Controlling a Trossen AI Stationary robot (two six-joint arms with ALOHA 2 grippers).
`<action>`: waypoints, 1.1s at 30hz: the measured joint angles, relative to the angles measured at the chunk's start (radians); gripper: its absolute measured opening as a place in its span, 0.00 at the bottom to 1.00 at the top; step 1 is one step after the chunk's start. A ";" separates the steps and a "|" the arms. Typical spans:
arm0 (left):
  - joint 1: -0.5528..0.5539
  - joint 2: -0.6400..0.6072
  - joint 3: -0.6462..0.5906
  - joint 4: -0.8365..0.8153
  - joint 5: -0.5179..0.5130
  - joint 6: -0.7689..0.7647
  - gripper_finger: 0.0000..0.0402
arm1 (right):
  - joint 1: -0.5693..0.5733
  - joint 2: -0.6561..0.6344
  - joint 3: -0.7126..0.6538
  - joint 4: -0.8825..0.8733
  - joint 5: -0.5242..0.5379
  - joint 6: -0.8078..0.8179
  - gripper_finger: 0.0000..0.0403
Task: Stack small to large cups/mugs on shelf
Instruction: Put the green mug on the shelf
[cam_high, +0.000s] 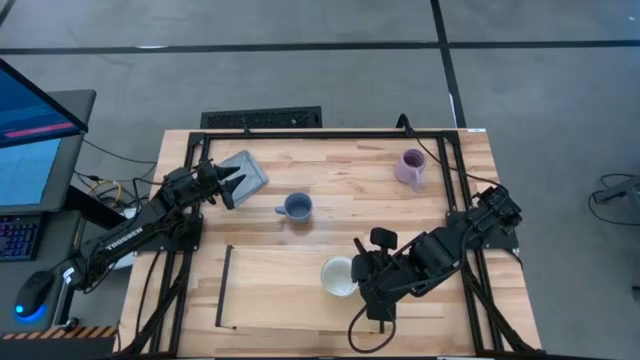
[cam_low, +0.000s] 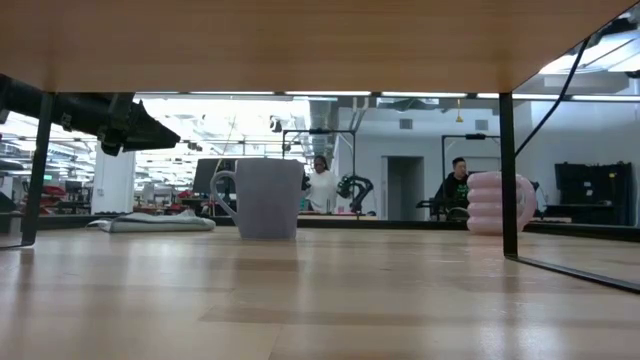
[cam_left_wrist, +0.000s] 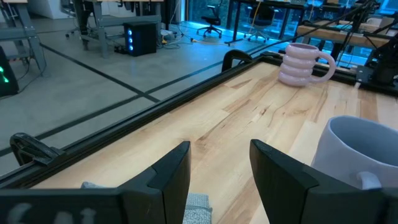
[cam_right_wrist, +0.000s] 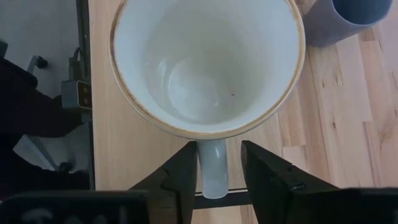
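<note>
The white mug (cam_high: 338, 276) stands upright on the light-wood shelf (cam_high: 270, 295), near its right end. My right gripper (cam_right_wrist: 219, 174) is open and points steeply down at the mug, one finger on either side of its handle (cam_right_wrist: 213, 168). The blue mug (cam_high: 296, 207) stands upright on the table's middle. The ribbed lilac mug (cam_high: 410, 168) stands at the far right. My left gripper (cam_high: 228, 183) waits open over the grey pad (cam_high: 245, 170) at the far left and touches nothing. My right gripper stands astride the white mug's handle (cam_right_wrist: 213, 177) from above. One finger (cam_right_wrist: 185, 177) lies close against the handle; whether it touches, I cannot tell. A gap shows between the handle and the other finger (cam_right_wrist: 261, 177). The mug rests on the shelf by its base.
The shelf has thin black bars at its short ends (cam_high: 225, 285). A black frame (cam_high: 320, 133) runs along the table's far edge. The low view looks under the shelf board (cam_low: 300, 40) at the blue mug (cam_low: 268, 197) and lilac mug (cam_low: 495, 203). People sit in the room behind.
</note>
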 joint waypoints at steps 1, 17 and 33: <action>0.000 0.000 0.000 0.000 0.000 0.000 0.39 | 0.000 0.000 0.000 0.000 0.000 0.000 0.37; 0.000 0.000 0.000 0.000 0.000 0.000 0.39 | 0.005 -0.001 0.014 0.068 -0.023 -0.071 0.37; 0.000 0.000 0.000 0.000 0.000 0.000 0.39 | 0.008 0.000 0.014 0.018 -0.075 0.039 0.37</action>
